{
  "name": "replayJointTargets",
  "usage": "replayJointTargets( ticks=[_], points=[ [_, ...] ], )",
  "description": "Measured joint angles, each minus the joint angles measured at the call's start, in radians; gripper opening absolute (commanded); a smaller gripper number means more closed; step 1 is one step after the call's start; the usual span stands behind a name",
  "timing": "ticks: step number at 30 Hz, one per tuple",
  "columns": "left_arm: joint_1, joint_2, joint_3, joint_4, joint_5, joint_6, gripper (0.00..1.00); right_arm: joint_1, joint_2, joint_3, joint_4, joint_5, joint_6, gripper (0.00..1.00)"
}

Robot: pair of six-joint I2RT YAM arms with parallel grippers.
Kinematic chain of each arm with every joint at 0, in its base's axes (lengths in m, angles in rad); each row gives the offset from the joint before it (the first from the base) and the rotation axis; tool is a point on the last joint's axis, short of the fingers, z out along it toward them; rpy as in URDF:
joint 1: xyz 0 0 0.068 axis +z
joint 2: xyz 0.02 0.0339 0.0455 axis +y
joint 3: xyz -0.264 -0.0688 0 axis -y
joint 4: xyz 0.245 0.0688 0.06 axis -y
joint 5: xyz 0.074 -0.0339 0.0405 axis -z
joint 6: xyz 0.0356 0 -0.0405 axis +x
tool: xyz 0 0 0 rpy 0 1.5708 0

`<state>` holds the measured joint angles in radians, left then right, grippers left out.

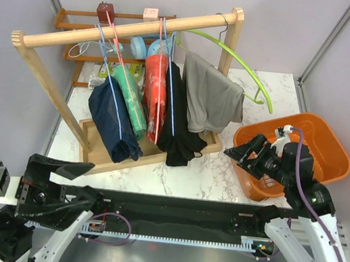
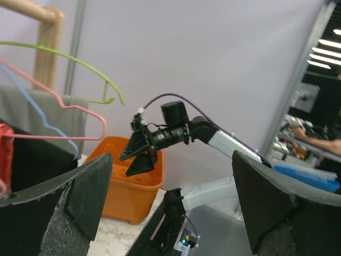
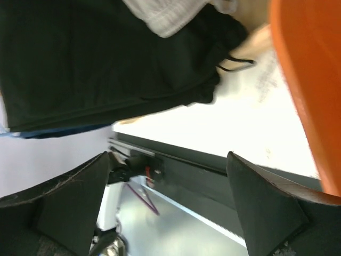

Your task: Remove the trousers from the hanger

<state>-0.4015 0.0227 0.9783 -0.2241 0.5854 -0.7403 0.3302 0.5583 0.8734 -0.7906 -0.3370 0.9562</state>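
The dark navy denim trousers [image 1: 114,121] and the mint-green trousers [image 1: 131,101] hang folded on hangers at the left of the wooden rack's rail [image 1: 129,31]. Next to them hang a red garment [image 1: 154,97], a black garment [image 1: 178,128] and a grey garment [image 1: 211,100]. My left gripper [image 1: 76,189] is open and empty, high at the near left, apart from the clothes. My right gripper [image 1: 240,154] is open and empty at the left rim of the orange basket [image 1: 323,146]. In the left wrist view the jaws [image 2: 170,208] stand wide; in the right wrist view [image 3: 165,208] too.
A green hanger [image 1: 244,66] holding the grey garment hangs at the rail's right end, also seen in the left wrist view [image 2: 80,63]. The rack's wooden base [image 1: 97,154] sits on the marble table [image 1: 196,171]. The right wrist view shows the black garment [image 3: 106,64] and the basket wall [image 3: 309,80].
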Motion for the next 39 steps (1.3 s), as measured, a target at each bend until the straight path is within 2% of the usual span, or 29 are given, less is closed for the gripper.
replayJointTargets(
  ticks=[6,10,13,16,22,28,35,38,39],
  points=[
    [-0.004,0.167,0.188,-0.358,-0.24,-0.005,1.0,0.0,0.107,0.202,-0.235,0.094,-0.099,0.98],
    [-0.004,0.261,0.227,-0.56,-0.422,-0.082,1.0,0.0,0.085,0.264,-0.282,0.109,-0.135,0.98],
    [-0.019,0.28,0.26,-0.652,-0.479,-0.096,1.0,0.0,0.055,0.282,-0.299,0.086,-0.151,0.98],
    [-0.073,0.333,0.356,-0.699,-0.473,-0.078,1.0,0.0,0.072,0.303,-0.315,0.027,-0.174,0.98],
    [-0.118,0.581,0.586,-0.796,-0.514,-0.02,1.0,0.0,0.177,0.389,-0.361,-0.03,-0.252,0.98],
    [-0.118,0.782,0.709,-0.955,-0.679,0.033,1.0,0.0,0.228,0.438,-0.401,-0.046,-0.318,0.98],
    [-0.118,0.893,0.765,-0.929,-0.701,0.136,1.0,0.0,0.257,0.482,-0.424,-0.054,-0.357,0.98],
    [-0.118,0.913,0.771,-0.918,-0.716,0.156,0.92,0.0,0.271,0.499,-0.433,-0.055,-0.37,0.98],
    [-0.118,0.923,0.777,-0.918,-0.722,0.16,0.87,0.0,0.276,0.504,-0.436,-0.055,-0.372,0.98]
  ],
)
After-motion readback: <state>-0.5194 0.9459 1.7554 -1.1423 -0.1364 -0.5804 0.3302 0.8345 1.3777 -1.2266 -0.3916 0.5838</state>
